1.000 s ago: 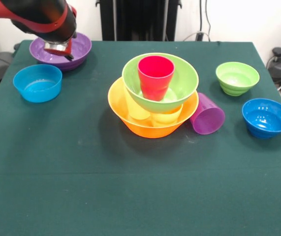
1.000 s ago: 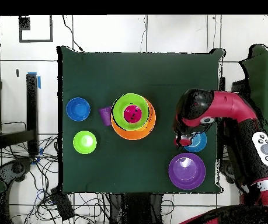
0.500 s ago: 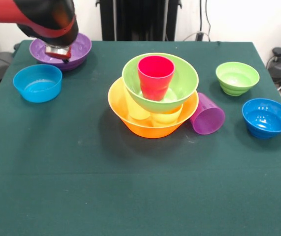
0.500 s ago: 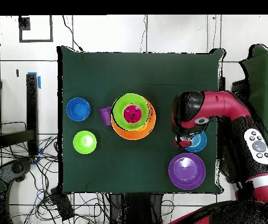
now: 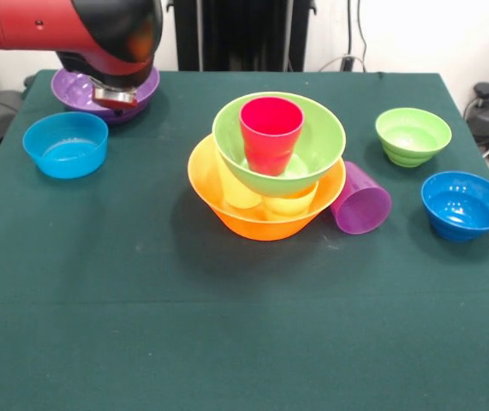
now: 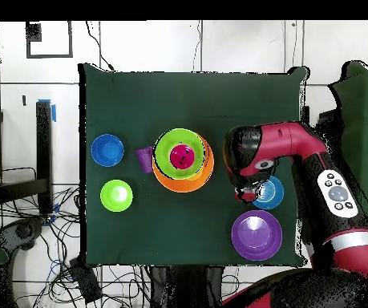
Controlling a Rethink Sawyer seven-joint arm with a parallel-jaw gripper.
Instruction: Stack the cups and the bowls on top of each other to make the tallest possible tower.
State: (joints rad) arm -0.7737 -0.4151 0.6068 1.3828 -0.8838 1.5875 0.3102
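tower: large orange bowl (image 5: 265, 214) at the centre of the surface (image 5: 227, 342); two yellow cups (image 5: 265, 199) sit inside it, the large lime green bowl (image 5: 279, 141) rests on them, and the red-pink cup (image 5: 271, 134) stands upright in that.
step: judged mid-build, with the arm ranging among the loose pieces.
tool (image 5: 114, 94): hangs at 10 o'clock from the tower, in front of the large purple bowl (image 5: 107, 92); its opening cannot be told, and nothing shows in it.
loose pieces: purple cup (image 5: 360, 200) on its side touching the orange bowl at 3 o'clock; small lime green bowl (image 5: 413, 135) at 2; blue bowl (image 5: 465, 204) beyond the purple cup; second blue bowl (image 5: 66, 144) at 9.
next move: probably needs a rim grasp and a centred, level placing.
materials: glossy, smooth, rounded plastic; ribbed cups; matte green cloth.
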